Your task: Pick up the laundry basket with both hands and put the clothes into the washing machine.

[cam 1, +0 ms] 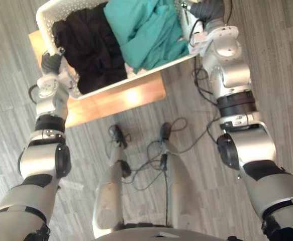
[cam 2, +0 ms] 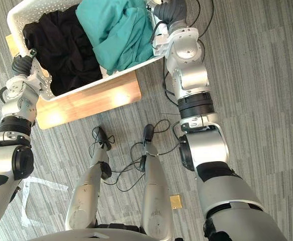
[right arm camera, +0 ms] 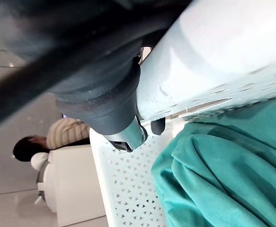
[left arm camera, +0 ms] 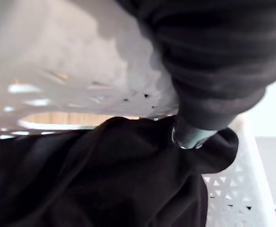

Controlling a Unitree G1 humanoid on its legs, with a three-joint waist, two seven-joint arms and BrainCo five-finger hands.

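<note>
Over wooden table, laundry basket runs left-right, left hand and right hand fingers hooking its ends.

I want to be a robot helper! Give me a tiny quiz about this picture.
1. True or false: the basket is empty.
2. The clothes beside the right hand are: A teal, B red, C yellow.
3. Fill in: under the basket shows a wooden ____.
Key: 1 false; 2 A; 3 table.
</note>
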